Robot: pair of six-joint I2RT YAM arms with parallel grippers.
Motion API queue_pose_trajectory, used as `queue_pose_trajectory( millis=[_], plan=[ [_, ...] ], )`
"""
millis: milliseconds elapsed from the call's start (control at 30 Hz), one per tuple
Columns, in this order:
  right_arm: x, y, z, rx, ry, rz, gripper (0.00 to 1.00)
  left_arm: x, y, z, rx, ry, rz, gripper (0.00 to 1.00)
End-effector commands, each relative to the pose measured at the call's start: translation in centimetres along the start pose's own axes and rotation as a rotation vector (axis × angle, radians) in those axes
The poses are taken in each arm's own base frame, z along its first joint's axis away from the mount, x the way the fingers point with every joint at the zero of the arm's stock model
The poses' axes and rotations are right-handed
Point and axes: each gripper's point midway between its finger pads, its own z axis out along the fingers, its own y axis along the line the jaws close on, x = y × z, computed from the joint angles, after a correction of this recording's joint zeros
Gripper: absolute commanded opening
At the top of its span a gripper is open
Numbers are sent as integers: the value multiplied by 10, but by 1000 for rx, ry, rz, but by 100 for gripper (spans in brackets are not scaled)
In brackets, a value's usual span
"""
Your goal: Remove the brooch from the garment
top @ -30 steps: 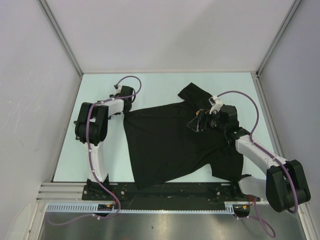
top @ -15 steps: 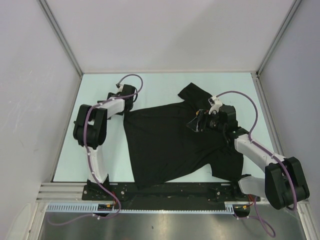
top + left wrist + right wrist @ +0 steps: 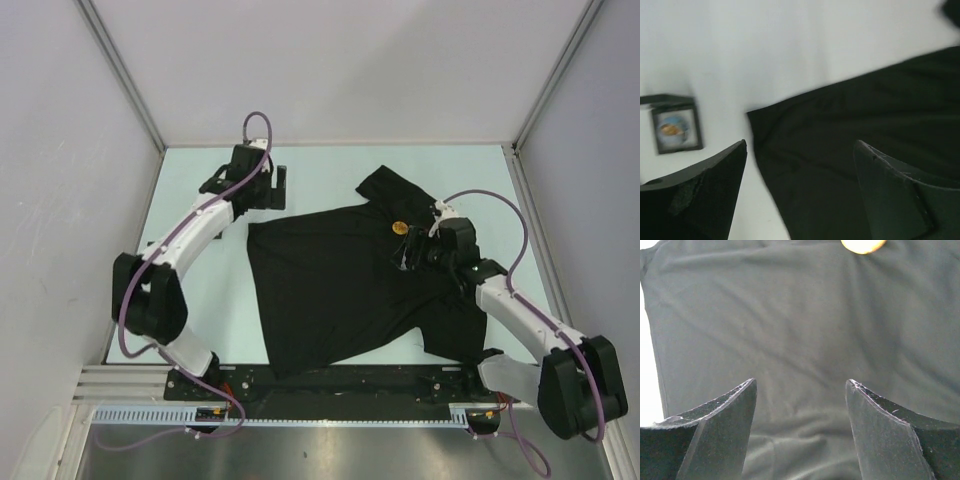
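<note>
Two sets of fingers, both spread wide, nothing gripped. Garment [image 3: 340, 290] black, spread flat on pale counter [image 3: 200, 290], one sleeve at far right. Brooch [image 3: 397, 226] round, yellow, on garment's far right part, beside that sleeve. Right fingers [image 3: 715, 430] hover over cloth just short of brooch, not touching it. Left fingers [image 3: 700, 190] above counter near garment's far left corner, clear of cloth.
</note>
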Motion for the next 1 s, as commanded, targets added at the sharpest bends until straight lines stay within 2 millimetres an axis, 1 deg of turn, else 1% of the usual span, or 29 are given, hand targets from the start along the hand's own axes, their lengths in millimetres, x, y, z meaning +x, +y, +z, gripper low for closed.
queue_pose_trajectory(
  millis=[0,67,100,133,167,267,300,333,367,400,433,467,500,533,567,600,633,667,700,733,767,800,867,900,933,967],
  plan=[
    [-15,-5,-21,133,-58,93,76,-40,-72,-64,439,-125,-93,90],
    [-22,-5,-24,162,-79,131,75,-39,-83,-68,510,-131,-103,88],
    [-22,-5,-24,178,-73,146,75,-36,-93,-72,575,-113,-99,87],
    [-32,-3,-26,194,-103,156,75,-34,-98,-73,592,-101,-103,85],
    [-36,-1,-25,204,-116,189,75,-30,-102,-72,603,-92,-101,85],
    [-51,3,-16,226,-177,234,75,-17,-126,-73,656,-58,-77,83],
    [-53,2,-7,234,-193,294,75,-10,-139,-76,681,-37,-50,82],
    [-62,-6,-6,280,-236,339,74,-7,-146,-77,692,-31,-37,81],
    [-66,-11,-2,305,-253,379,71,-4,-151,-78,697,-24,-28,81],
    [-71,-13,2,316,-278,449,68,-2,-160,-81,716,-27,-15,80],
    [-72,-21,7,348,-292,473,66,2,-163,-83,724,-25,-17,79],
    [-82,-22,10,346,-325,504,63,4,-167,-83,730,-25,-14,79],
    [-87,-23,13,342,-346,529,63,4,-173,-85,745,-37,-10,79],
    [-87,-27,21,348,-344,538,62,8,-176,-83,749,-31,-14,76],
    [-100,-30,23,332,-380,557,59,12,-179,-77,745,-19,-16,74],
    [-105,-34,26,332,-385,565,54,12,-184,-74,750,-19,-15,70],
    [-108,-42,31,350,-390,573,48,13,-188,-71,750,-19,-15,68],
    [-119,-48,31,353,-429,585,47,19,-191,-57,731,4,-17,65],
    [-124,-55,31,369,-454,592,45,15,-198,-55,738,1,-14,60],
    [-130,-64,29,396,-493,600,44,15,-204,-51,739,10,-29,58],
    [-132,-72,31,417,-509,608,43,15,-209,-45,734,14,-36,56],
    [-144,-79,29,412,-553,626,43,13,-221,-39,743,13,-36,55],
    [-151,-85,32,408,-576,618,43,9,-234,-32,740,10,-37,55],
    [-152,-89,33,417,-577,604,43,5,-251,-27,743,-1,-19,55],
    [-151,-93,33,430,-574,589,43,1,-260,-25,744,-20,15,57],
    [-143,-98,34,459,-545,574,43,0,-268,-23,740,-29,44,58]
  ],
)
